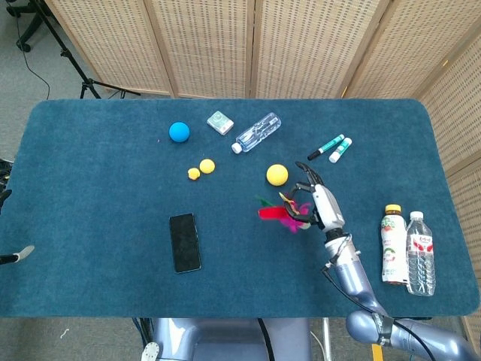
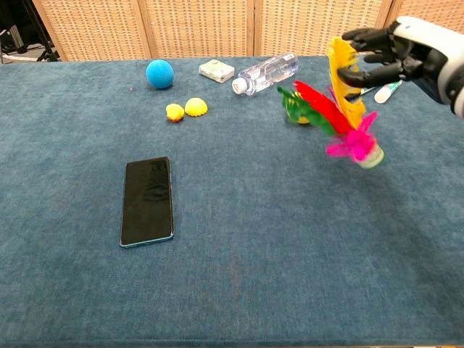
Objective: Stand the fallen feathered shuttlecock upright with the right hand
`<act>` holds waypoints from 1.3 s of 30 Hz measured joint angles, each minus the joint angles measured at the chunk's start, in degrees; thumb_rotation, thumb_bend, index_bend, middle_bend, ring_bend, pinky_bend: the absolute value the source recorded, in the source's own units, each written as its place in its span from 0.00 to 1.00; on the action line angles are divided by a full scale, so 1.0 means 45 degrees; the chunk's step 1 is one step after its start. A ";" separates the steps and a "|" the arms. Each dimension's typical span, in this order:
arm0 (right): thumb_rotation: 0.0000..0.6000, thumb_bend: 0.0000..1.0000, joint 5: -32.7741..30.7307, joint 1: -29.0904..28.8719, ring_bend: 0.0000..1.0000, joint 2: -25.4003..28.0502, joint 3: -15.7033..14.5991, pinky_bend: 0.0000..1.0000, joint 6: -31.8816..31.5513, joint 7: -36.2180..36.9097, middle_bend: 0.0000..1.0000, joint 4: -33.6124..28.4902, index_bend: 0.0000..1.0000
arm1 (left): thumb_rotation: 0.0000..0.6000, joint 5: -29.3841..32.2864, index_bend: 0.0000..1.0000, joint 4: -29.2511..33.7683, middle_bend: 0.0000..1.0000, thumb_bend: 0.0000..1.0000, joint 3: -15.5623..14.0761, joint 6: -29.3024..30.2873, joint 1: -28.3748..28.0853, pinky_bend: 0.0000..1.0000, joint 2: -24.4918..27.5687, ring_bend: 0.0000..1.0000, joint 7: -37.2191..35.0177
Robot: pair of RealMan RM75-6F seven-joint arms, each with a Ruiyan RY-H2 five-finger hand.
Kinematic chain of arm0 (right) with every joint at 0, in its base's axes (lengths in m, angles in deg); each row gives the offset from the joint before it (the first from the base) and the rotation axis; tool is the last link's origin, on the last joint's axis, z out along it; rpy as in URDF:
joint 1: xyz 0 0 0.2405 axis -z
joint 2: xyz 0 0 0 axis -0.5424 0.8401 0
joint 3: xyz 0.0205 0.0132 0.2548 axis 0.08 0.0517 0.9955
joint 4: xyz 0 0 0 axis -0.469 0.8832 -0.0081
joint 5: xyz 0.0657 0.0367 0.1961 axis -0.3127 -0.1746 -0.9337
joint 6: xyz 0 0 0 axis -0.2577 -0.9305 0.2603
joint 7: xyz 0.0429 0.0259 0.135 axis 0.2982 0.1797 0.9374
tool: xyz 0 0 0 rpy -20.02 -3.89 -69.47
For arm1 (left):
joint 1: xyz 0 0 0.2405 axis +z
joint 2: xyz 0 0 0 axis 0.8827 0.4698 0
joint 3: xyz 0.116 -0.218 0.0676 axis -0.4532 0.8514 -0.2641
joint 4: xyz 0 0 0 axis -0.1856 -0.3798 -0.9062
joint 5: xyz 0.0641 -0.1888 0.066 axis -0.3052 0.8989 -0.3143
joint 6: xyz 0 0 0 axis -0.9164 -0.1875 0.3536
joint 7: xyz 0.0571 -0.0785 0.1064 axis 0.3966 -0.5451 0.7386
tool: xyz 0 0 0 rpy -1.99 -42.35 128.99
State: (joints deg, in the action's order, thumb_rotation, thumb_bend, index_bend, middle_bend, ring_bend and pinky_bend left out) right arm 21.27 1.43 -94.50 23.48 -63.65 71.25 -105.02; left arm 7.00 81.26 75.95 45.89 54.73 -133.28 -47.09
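Note:
The feathered shuttlecock (image 1: pixel 282 213) has red, green, yellow and pink feathers and a pale round base (image 2: pixel 371 156). In the chest view the shuttlecock (image 2: pixel 337 116) is tilted, base lowest at the right, feathers fanning up and to the left. My right hand (image 2: pixel 395 51) pinches the tip of the yellow feather from the upper right. In the head view the right hand (image 1: pixel 320 207) lies right of the feathers, right of the table's middle. I cannot tell whether the base touches the cloth. My left hand is just in sight at the left edge of the head view.
A yellow ball (image 1: pixel 277 174) lies just behind the shuttlecock. A black phone (image 1: pixel 185 241) lies to the left. A blue ball (image 1: pixel 179 131), two small yellow pieces (image 1: pixel 201 168), a white box (image 1: pixel 220 122), a fallen water bottle (image 1: pixel 256 131) and markers (image 1: pixel 331 148) lie further back. Two bottles (image 1: pixel 406 244) stand at the right edge.

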 measured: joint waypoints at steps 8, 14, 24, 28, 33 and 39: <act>1.00 0.50 0.0507 0.0300 0.00 -0.0107 -0.0302 0.00 0.0074 0.1060 0.08 0.0907 0.70 | 1.00 -0.0004 0.00 -0.0021 0.00 0.00 -0.0013 -0.0044 -0.0017 0.00 0.0013 0.00 -0.0050; 1.00 0.50 0.0708 0.0382 0.00 0.0003 -0.0440 0.00 0.0236 0.1424 0.07 0.1079 0.70 | 1.00 -0.0028 0.00 -0.0006 0.00 0.00 -0.0024 -0.0003 -0.0008 0.00 0.0011 0.00 -0.0030; 1.00 0.45 0.2073 0.1007 0.00 0.0849 -0.1244 0.00 -0.0133 0.2284 0.03 0.0775 0.52 | 1.00 -0.0057 0.00 -0.0028 0.00 0.00 -0.0038 0.0021 0.0007 0.00 0.0040 0.00 -0.0115; 1.00 0.36 0.2751 0.1190 0.00 0.1275 -0.1625 0.00 -0.0393 0.2309 0.00 0.0626 0.20 | 1.00 -0.0091 0.00 0.0004 0.00 0.00 -0.0050 0.0050 0.0011 0.00 0.0037 0.00 -0.0079; 1.00 0.14 0.3345 0.1420 0.00 0.2003 -0.1973 0.00 -0.0766 0.2121 0.00 0.0365 0.01 | 1.00 -0.0156 0.00 0.0042 0.00 0.00 -0.0080 0.0116 0.0039 0.00 0.0047 0.00 -0.0070; 1.00 0.01 0.3829 0.1817 0.00 0.2956 -0.2238 0.00 -0.1441 0.1527 0.00 -0.0241 0.00 | 1.00 -0.0217 0.00 0.0033 0.00 0.00 -0.0099 0.0172 0.0068 0.00 0.0080 0.00 -0.0179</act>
State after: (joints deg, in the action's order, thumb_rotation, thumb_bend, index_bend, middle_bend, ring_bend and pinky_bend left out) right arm 38.50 9.60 -81.20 13.41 -70.14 78.12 -106.11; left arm 6.03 81.40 75.51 46.66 55.04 -132.92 -47.90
